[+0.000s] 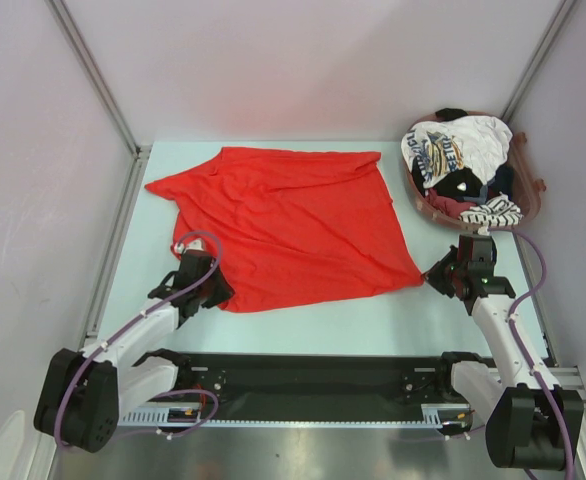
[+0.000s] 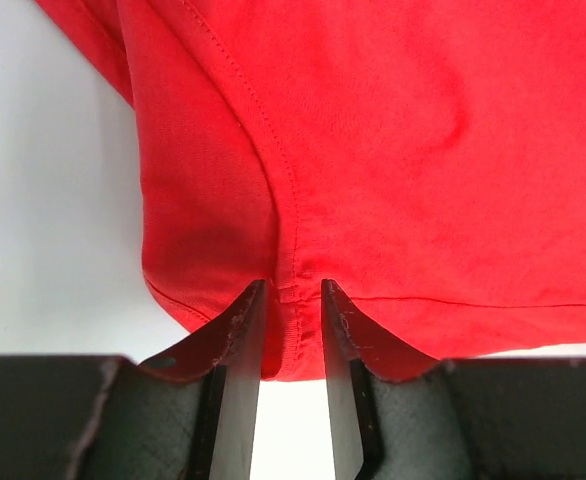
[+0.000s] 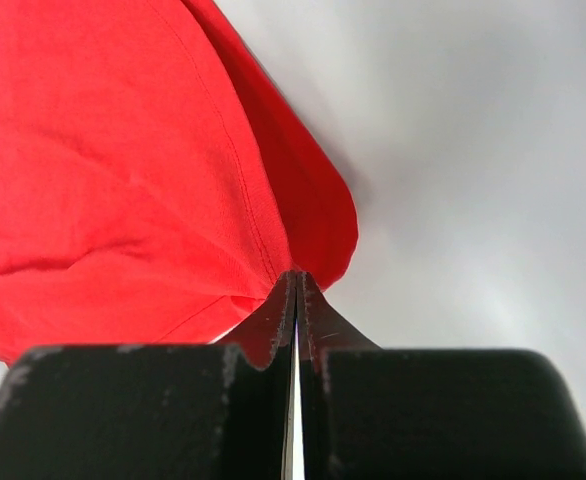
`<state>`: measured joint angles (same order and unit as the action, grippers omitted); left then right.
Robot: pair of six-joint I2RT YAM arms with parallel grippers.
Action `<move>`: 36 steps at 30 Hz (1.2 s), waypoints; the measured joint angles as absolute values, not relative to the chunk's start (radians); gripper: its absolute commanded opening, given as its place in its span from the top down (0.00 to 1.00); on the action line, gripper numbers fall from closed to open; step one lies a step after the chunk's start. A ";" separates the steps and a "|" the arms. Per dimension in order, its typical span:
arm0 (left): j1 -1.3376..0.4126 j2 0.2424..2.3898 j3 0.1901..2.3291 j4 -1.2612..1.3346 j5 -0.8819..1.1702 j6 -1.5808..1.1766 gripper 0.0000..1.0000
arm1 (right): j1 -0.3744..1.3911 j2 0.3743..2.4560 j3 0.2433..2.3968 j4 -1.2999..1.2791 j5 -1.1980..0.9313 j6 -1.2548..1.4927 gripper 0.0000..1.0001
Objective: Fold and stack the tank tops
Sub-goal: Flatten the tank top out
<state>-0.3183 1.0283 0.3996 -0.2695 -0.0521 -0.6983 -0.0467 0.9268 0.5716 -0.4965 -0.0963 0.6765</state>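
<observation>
A large bright red tank top [image 1: 283,225] lies spread flat on the pale table [image 1: 323,325]. My left gripper [image 1: 218,292] sits at its near left corner. In the left wrist view its jaws [image 2: 293,285] stand a little apart, with the hemmed edge of the red tank top [image 2: 423,150] lying between them. My right gripper [image 1: 435,278] is at the near right corner. The right wrist view shows it [image 3: 298,275] shut on the tip of the red tank top [image 3: 103,180], which is pulled into a point there.
A reddish basket [image 1: 529,185] at the back right holds more tank tops: a white printed one [image 1: 448,150], a striped one [image 1: 498,210] and dark ones. Walls and metal posts [image 1: 98,75] enclose the table. A black rail [image 1: 313,385] runs along the near edge.
</observation>
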 measured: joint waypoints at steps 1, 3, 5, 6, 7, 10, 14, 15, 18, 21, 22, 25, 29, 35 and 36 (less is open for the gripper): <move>-0.319 1.024 0.399 -0.272 -0.052 -0.698 0.67 | -0.047 0.927 0.570 -0.496 -0.097 0.677 1.00; -0.319 1.020 0.399 -0.271 -0.051 -0.699 0.67 | -0.049 0.928 0.570 -0.496 -0.097 0.677 1.00; -0.319 1.022 0.399 -0.272 -0.049 -0.699 0.69 | -0.051 0.930 0.570 -0.496 -0.100 0.676 1.00; -0.320 1.024 0.399 -0.272 -0.048 -0.699 0.69 | -0.051 0.931 0.570 -0.496 -0.101 0.677 1.00; -0.321 1.027 0.399 -0.272 -0.047 -0.699 0.69 | -0.051 0.932 0.570 -0.495 -0.104 0.677 1.00; -0.325 1.030 0.397 -0.271 -0.044 -0.699 0.69 | -0.051 0.932 0.570 -0.496 -0.107 0.677 1.00; -0.325 1.041 0.392 -0.270 -0.040 -0.700 0.74 | -0.052 0.932 0.570 -0.495 -0.110 0.677 1.00; -0.325 1.044 0.390 -0.269 -0.039 -0.700 0.76 | -0.053 0.933 0.569 -0.495 -0.111 0.677 1.00; -0.327 1.048 0.380 -0.261 -0.033 -0.709 0.96 | -0.055 0.932 0.566 -0.493 -0.114 0.677 1.00; -0.328 1.047 0.374 -0.255 -0.025 -0.710 1.00 | -0.057 0.933 0.563 -0.492 -0.115 0.677 1.00; -0.329 1.044 0.374 -0.256 -0.028 -0.710 1.00 | -0.057 0.933 0.563 -0.491 -0.115 0.677 1.00; -0.330 0.997 0.375 -0.283 -0.052 -0.707 1.00 | -0.057 0.933 0.563 -0.489 -0.115 0.676 1.00; -0.331 0.894 0.382 -0.330 -0.091 -0.706 1.00 | -0.059 0.933 0.563 -0.489 -0.118 0.676 1.00; -0.333 0.646 0.370 -0.359 -0.100 -0.725 1.00 | -0.061 0.918 0.563 -0.500 -0.119 0.670 1.00; -0.333 0.603 0.364 -0.366 -0.099 -0.733 1.00 | -0.061 0.908 0.563 -0.506 -0.119 0.668 1.00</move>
